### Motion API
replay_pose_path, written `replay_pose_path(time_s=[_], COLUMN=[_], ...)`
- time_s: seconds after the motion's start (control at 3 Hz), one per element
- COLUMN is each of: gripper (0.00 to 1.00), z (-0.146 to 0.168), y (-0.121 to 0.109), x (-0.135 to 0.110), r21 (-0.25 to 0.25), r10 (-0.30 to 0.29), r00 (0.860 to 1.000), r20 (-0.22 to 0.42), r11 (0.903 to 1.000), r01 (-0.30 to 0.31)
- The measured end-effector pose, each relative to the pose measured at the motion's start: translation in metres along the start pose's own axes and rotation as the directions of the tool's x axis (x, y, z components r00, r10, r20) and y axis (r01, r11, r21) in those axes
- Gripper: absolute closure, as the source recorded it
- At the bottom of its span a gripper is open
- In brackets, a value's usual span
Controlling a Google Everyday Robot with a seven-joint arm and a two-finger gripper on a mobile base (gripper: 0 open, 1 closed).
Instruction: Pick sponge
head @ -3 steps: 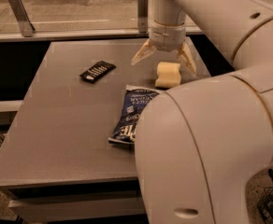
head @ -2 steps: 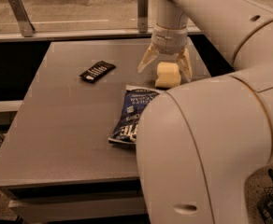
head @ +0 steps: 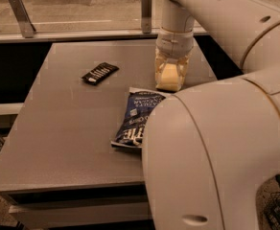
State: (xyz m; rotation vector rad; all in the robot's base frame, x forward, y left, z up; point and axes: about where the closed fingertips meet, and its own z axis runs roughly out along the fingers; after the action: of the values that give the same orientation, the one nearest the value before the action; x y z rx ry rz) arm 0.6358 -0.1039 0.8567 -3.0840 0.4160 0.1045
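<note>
The pale yellow sponge (head: 169, 77) sits on the grey table (head: 58, 128) at its far right part. My gripper (head: 170, 74) stands straight down over it, with a finger pressed against each side of the sponge. The sponge still rests on the table top. The white arm comes down from the upper right, and its large elbow fills the lower right of the view.
A blue chip bag (head: 136, 117) lies just in front of the sponge, partly hidden by the arm. A small black wrapped bar (head: 99, 73) lies to the left. A glass rail with metal posts (head: 20, 14) runs behind the table.
The gripper has come down around the sponge and its fingers have closed from a wide spread onto the sponge's sides.
</note>
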Motion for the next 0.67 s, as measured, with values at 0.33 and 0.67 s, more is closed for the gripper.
replay_pose_path(time_s=[0.33,0.67], gripper=[0.87,1.0], z=[-0.002,-0.017], y=[-0.003,-0.007], x=[-0.003,-0.006], r21=[-0.002,0.012], r10=[-0.016,-0.025], r00=[1.0,0.999], r20=[-0.004,-0.023], r11=[0.9999,0.9996], r01=[0.016,0.026])
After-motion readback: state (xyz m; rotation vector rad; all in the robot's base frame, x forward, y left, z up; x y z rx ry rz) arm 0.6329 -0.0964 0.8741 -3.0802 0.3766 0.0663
